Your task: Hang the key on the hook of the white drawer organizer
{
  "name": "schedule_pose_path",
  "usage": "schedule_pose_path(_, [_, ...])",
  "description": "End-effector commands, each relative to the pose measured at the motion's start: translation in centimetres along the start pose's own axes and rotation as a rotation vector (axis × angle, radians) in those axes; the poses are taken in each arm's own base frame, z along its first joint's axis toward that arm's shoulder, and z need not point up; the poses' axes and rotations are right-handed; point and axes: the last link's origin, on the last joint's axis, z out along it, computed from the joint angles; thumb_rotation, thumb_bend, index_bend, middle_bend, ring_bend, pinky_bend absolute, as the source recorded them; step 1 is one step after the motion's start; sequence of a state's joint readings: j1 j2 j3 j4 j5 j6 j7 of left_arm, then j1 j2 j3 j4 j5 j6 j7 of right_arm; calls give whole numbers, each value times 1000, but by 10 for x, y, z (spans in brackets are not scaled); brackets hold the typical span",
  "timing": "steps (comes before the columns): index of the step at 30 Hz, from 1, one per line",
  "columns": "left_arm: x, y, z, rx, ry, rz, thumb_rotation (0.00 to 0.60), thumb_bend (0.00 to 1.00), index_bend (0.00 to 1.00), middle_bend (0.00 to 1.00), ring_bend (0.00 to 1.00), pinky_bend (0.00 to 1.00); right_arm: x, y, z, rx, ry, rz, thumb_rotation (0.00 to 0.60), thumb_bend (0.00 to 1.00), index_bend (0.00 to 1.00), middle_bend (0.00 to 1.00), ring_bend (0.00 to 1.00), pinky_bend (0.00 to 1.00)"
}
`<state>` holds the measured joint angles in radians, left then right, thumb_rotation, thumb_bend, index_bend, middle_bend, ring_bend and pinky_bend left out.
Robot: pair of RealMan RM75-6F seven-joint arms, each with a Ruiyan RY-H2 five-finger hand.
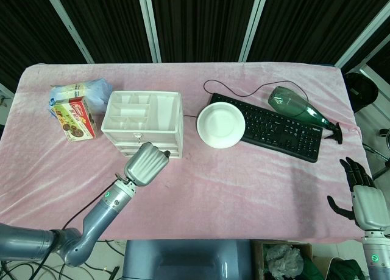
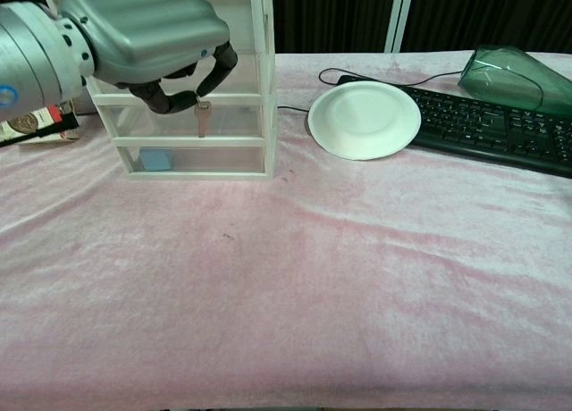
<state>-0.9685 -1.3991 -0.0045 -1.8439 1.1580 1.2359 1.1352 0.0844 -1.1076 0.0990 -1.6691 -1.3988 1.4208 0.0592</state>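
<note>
The white drawer organizer (image 1: 144, 123) (image 2: 241, 116) stands at the table's left-centre. In the chest view my left hand (image 2: 143, 31) fills the top left, in front of the organizer's upper drawers, and hides the hook. Its curled fingers pinch a small silver key (image 2: 202, 119), which hangs down in front of the middle drawer. The head view shows that same left hand (image 1: 145, 164) just in front of the organizer's lower front, with the key hidden. My right hand (image 1: 361, 196) is held over the table's right edge, fingers spread and holding nothing.
A white plate (image 1: 220, 125) (image 2: 364, 119) lies right of the organizer, then a black keyboard (image 1: 274, 127) (image 2: 500, 130) and a green bottle (image 1: 298, 107) (image 2: 509, 67). A snack box (image 1: 74, 117) and a bag (image 1: 79, 89) sit at the left. A blue item (image 2: 155, 159) shows in the bottom drawer.
</note>
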Motion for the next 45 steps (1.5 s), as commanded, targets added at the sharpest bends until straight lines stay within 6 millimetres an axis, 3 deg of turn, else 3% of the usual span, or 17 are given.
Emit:
schedule_pose_path(1, [13, -18, -5, -100, 81, 44, 600, 418, 609, 1000, 1000, 1000, 0, 0, 0, 0, 1, 1, 600, 265, 0, 0, 0, 150])
schedule_pose_path(7, [20, -41, -5, -167, 193, 80, 600, 418, 610, 1000, 1000, 1000, 0, 0, 0, -3, 4, 0, 600, 266, 0, 0, 0, 151])
schedule_pose_path(17, [3, -72, -7, -178, 191, 104, 600, 419, 611, 1000, 1000, 1000, 0, 1, 1, -5, 6, -1, 600, 265, 0, 0, 0, 151])
schedule_pose_path(45, [-26, -83, -10, -194, 171, 150, 600, 419, 614, 1000, 1000, 1000, 1, 1, 1, -4, 5, 0, 600, 265, 0, 0, 0, 150])
